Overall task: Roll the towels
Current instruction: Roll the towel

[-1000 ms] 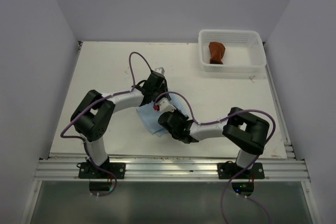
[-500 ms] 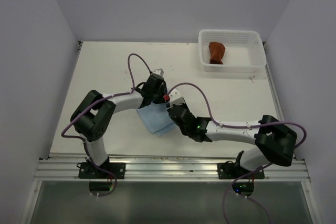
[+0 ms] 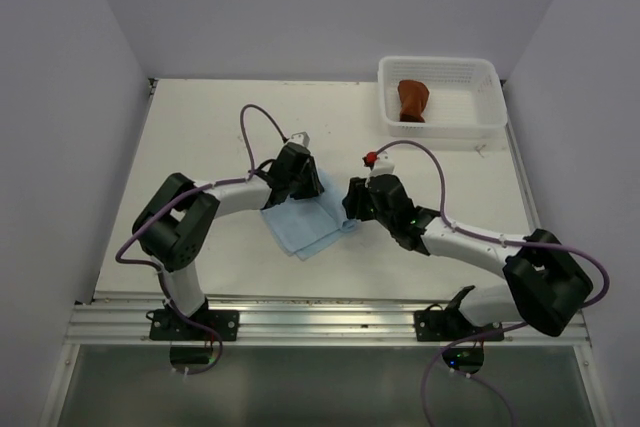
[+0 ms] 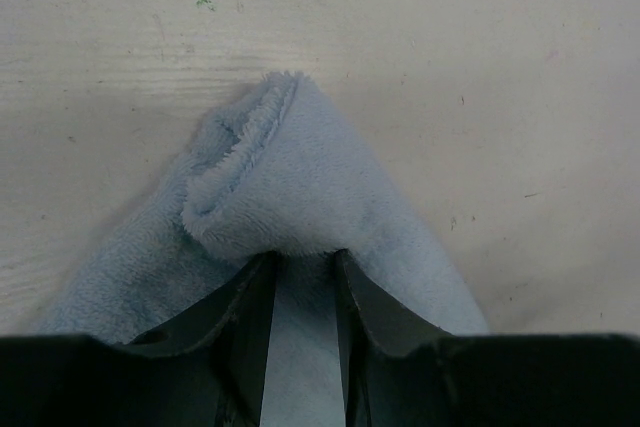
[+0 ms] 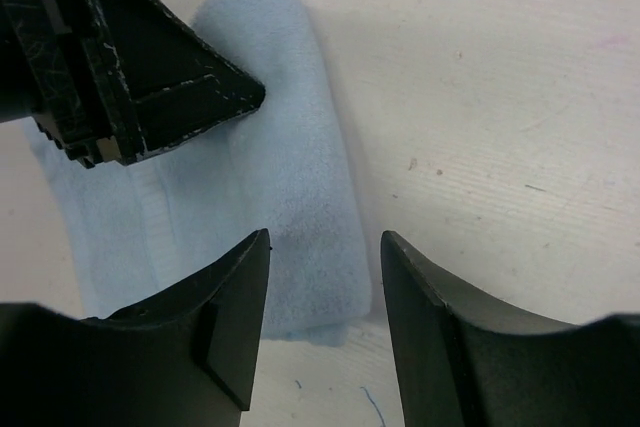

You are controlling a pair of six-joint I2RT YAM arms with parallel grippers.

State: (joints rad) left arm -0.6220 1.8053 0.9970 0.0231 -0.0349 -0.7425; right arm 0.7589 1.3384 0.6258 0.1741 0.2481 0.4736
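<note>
Pale lavender walls close in a cream table (image 3: pixel 200 127). The light blue towel (image 3: pixel 305 229) lies near its centre, flat in folded layers. The rust towel (image 3: pixel 411 100) sits bunched in the white mesh basket (image 3: pixel 440 129) at the table's 1 o'clock corner, well apart from both arms.

From above, the left gripper (image 3: pixel 297 183) covers the blue towel's 12 o'clock corner and its own fingertips are hidden under the wrist. The right gripper (image 3: pixel 353 205) hangs over the towel's 3 o'clock edge, and the cloth beneath it cannot be seen from there.

In the left wrist view the fingers (image 4: pixel 248 327) stand narrowly apart and pinch a fold of blue cloth between them. The fold bulges out past the tips toward 12 o'clock as a soft rolled lip; the rest of the towel runs off under the black gripper body at 6 o'clock and is cut off.

In the right wrist view the fingers (image 5: pixel 225 307) are spread and grip nothing. A folded band of the towel runs from 12 to 6 o'clock between and beyond the tips; whether they touch the cloth cannot be told. The left gripper's black body fills the 10 o'clock corner and hides the towel under it.
</note>
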